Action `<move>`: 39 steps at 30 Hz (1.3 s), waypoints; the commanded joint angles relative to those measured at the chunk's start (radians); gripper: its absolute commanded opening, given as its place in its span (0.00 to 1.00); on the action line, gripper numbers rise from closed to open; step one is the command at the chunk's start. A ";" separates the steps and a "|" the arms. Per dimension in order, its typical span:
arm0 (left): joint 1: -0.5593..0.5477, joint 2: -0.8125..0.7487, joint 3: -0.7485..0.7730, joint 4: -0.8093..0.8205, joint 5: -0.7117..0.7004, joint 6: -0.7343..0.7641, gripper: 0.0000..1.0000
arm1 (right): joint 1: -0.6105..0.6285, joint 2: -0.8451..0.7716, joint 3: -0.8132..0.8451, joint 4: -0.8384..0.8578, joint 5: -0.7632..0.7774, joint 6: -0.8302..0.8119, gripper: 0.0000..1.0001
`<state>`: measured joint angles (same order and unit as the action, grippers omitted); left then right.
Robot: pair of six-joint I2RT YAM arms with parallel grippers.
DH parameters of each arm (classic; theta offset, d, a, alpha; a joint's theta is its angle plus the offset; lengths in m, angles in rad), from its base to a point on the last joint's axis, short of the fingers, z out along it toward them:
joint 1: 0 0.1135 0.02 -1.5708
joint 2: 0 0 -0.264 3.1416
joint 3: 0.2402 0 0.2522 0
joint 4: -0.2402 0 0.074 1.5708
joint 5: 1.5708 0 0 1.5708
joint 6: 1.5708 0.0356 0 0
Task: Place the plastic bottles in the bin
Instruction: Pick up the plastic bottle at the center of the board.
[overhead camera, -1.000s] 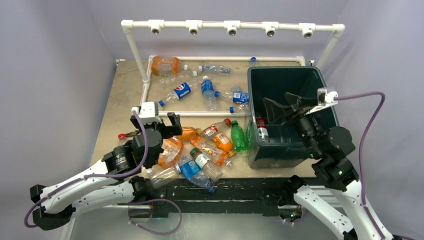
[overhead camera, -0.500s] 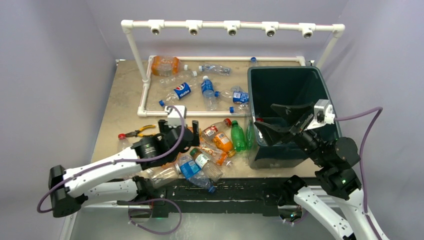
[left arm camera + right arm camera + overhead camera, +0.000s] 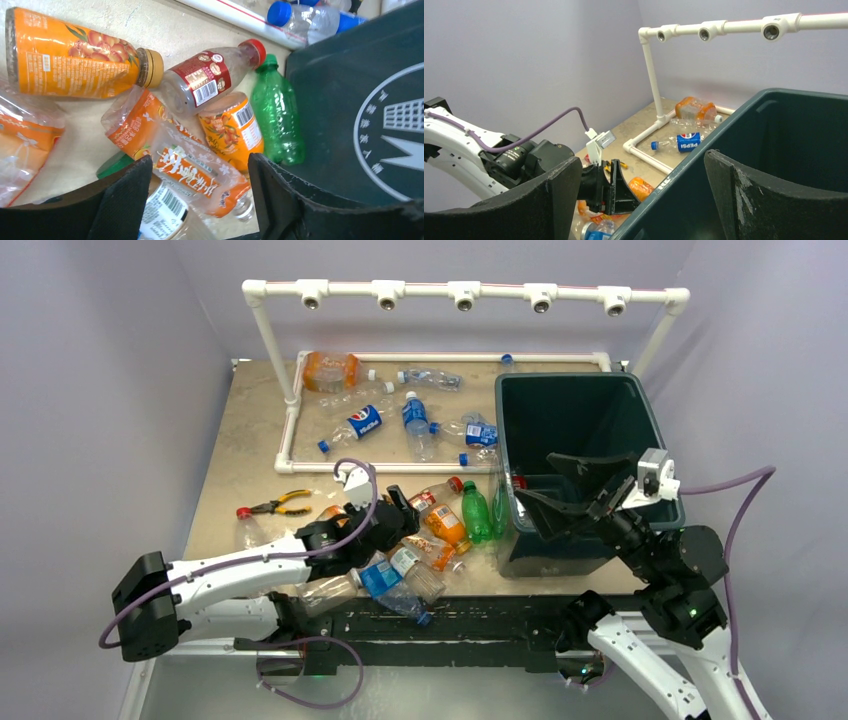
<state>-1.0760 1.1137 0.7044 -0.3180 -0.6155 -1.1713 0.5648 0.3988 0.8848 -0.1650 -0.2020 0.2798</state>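
left claw: low in the bottom centre of the overhead view, fingers apart either side of crushed orange-label bottle; clamped or not, cannot tell.
near plastic bottles: heaped flat on tabletop, centre frame, just left of bin; orange, green and clear.
right claw: gaping wide, empty, hanging over bin's near rim, right of centre.
bin: dark green, upright, right side of tabletop; white logo on outer wall.
pliers: yellow handles, left of heap.
far bottles: scattered inside white pipe frame, upper centre, left of bin.
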 commanded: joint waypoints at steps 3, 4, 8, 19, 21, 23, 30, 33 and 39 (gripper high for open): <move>0.011 0.039 -0.015 -0.023 -0.060 -0.238 0.62 | 0.002 -0.020 -0.003 0.014 0.005 -0.004 0.97; 0.015 0.046 -0.017 -0.033 -0.055 -0.259 0.61 | 0.002 -0.021 -0.005 0.014 0.007 -0.004 0.97; 0.022 0.060 -0.025 -0.060 -0.038 -0.316 0.76 | 0.003 -0.024 -0.006 0.011 0.009 -0.004 0.97; 0.104 0.091 -0.087 0.027 -0.001 -0.299 0.71 | 0.003 -0.043 -0.032 0.012 0.013 0.005 0.97; 0.143 0.111 -0.092 0.059 0.041 -0.272 0.66 | 0.003 -0.043 -0.033 0.011 0.015 0.005 0.97; 0.151 0.123 -0.091 0.081 0.044 -0.256 0.61 | 0.002 -0.044 -0.031 0.007 0.017 0.004 0.97; 0.159 0.162 -0.098 0.138 0.070 -0.233 0.38 | 0.003 -0.048 -0.022 -0.008 0.028 -0.004 0.97; 0.159 0.163 -0.113 0.160 0.080 -0.230 0.33 | 0.003 -0.049 -0.024 -0.012 0.029 -0.004 0.97; 0.160 0.137 -0.118 0.159 0.076 -0.211 0.20 | 0.002 -0.049 -0.022 -0.016 0.032 -0.007 0.97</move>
<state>-0.9230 1.2770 0.5915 -0.1879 -0.5358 -1.4120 0.5648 0.3573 0.8574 -0.1741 -0.1921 0.2802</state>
